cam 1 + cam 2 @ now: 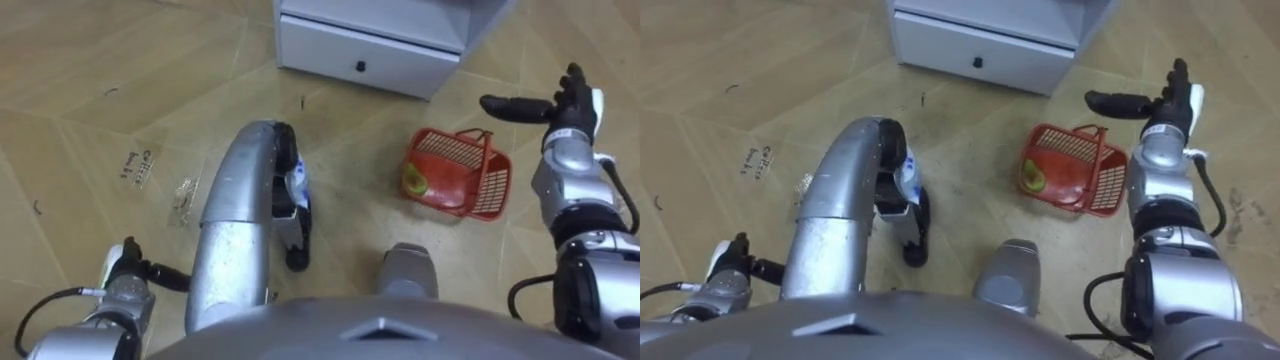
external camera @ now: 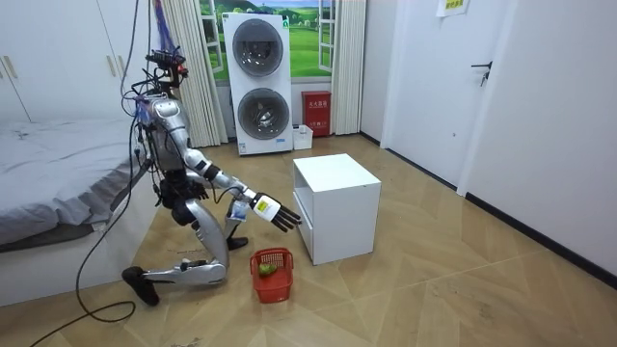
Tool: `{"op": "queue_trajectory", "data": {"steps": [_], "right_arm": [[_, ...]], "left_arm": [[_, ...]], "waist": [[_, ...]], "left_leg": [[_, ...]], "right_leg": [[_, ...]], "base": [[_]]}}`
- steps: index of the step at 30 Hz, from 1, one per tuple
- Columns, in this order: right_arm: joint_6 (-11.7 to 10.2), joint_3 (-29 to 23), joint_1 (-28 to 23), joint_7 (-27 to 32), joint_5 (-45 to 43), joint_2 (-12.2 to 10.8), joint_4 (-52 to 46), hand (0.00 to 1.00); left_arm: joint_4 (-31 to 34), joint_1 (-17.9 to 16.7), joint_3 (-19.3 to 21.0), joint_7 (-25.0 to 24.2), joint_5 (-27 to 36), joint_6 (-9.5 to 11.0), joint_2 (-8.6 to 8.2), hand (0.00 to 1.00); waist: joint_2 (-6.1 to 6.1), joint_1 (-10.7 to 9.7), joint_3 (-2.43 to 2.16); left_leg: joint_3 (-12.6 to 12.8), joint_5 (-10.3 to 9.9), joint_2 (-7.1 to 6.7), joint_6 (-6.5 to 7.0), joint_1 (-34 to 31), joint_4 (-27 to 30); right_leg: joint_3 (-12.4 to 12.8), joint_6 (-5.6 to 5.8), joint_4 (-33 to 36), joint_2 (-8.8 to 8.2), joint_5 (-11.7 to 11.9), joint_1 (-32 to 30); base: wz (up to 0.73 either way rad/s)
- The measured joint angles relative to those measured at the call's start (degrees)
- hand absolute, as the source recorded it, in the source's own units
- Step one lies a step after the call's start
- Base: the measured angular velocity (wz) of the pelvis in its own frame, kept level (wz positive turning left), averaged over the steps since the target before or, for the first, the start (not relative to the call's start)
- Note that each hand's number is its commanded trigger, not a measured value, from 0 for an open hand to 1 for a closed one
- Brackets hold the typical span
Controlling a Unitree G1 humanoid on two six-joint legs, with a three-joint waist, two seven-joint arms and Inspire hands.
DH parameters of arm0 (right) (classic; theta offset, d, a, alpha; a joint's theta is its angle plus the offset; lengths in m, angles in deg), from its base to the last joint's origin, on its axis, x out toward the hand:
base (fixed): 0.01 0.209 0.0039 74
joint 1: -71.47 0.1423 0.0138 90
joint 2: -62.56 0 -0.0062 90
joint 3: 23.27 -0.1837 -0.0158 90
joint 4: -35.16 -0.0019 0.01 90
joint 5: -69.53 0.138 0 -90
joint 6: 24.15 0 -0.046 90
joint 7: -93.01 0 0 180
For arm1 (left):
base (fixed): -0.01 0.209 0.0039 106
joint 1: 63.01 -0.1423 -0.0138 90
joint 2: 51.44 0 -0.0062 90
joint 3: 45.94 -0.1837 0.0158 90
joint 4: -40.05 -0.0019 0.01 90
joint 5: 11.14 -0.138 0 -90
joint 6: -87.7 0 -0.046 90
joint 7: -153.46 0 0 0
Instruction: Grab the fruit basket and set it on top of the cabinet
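A red plastic fruit basket (image 1: 460, 172) stands on the wooden floor in front of a white cabinet, with a green-yellow fruit (image 1: 414, 180) inside and its handle raised. My right hand (image 1: 555, 105) hangs open in the air just right of and above the basket, fingers straight, thumb pointing left over it, touching nothing. In the room view I kneel low on the floor with that hand (image 2: 278, 214) stretched out above the basket (image 2: 272, 274). My left hand (image 1: 125, 268) is low at my left side, close to the floor.
The white cabinet (image 1: 370, 50) with a drawer and dark knob stands just beyond the basket. My bent knees fill the near floor. A bed (image 2: 58, 164) lies behind me, stacked washing machines (image 2: 258, 82) at the back wall. Small scraps (image 1: 185, 195) lie on the floor to my left.
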Motion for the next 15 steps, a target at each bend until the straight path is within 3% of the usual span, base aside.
{"op": "queue_trajectory", "data": {"steps": [4, 7, 11, 13, 14, 15], "right_arm": [[0.2, 0.0, 0.0, -0.1, 0.7, 0.0, 1.8, 0.00], [0.8, 1.2, 0.0, -0.7, 0.5, 0.0, 2.1, 0.00], [0.8, 2.5, 0.0, -1.5, 0.3, 0.1, 2.1, 0.00], [0.8, 3.7, 0.1, -2.1, 0.4, 0.3, 2.1, 0.00], [0.8, 4.2, 0.2, -2.2, 0.5, 0.6, 2.1, 0.00], [0.8, 4.6, 0.2, -2.3, 0.5, 0.8, 2.2, 0.00]], "left_arm": [[-0.9, -1.6, -2.1, -0.1, 0.1, 0.1, -0.11, 0.00], [-1.1, -1.8, -3.5, -0.5, 0.6, 0.1, -0.14, 0.00], [-0.7, -2.8, -3.7, -1.1, 0.6, 0.3, -0.14, 0.00], [-0.2, -3.3, -3.7, -1.7, 0.6, 0.3, -0.17, 0.00], [0.1, -3.2, -3.7, -1.9, 0.6, 0.1, -0.48, 0.00], [0.4, -3.3, -3.7, -2.3, 0.7, 0.1, -0.83, 0.00]], "waist": [[0.04, -0.2, 0.02], [0.38, -0.4, 0.04], [1.44, -0.1, 0.15], [2.05, 0.4, 0.09], [2.95, 0.6, 0.34], [3.58, 1.2, 0.19]], "left_leg": [[-0.2, -0.1, 0.18, -0.17, -0.3, 0.6], [-0.2, -0.3, 0.39, -0.99, -1.2, 1.4], [-0.3, -0.6, 0.67, -2.13, -2.7, 3.5], [-0.2, -0.8, 1.26, -2.64, -3.8, 4.5], [-0.6, -0.8, 1.45, -3.29, -4.4, 4.9], [-0.7, -0.4, 1.56, -4.08, -5.0, 4.5]], "right_leg": [[0.5, 0.11, 1.0, 0.34, -0.2, -0.1], [0.8, 0.07, 1.9, 0.67, -1.8, -0.3], [2.4, -0.59, 4.6, 3.21, -2.6, -0.5], [2.9, -0.81, 6.1, 3.69, -3.0, -1.1], [2.9, -0.88, 6.9, 4.07, -3.4, -1.5], [3.2, -0.96, 7.1, 4.28, -3.6, -2.5]], "base": [[0.00], [0.02], [0.07], [0.00], [0.00], [-0.03]]}}
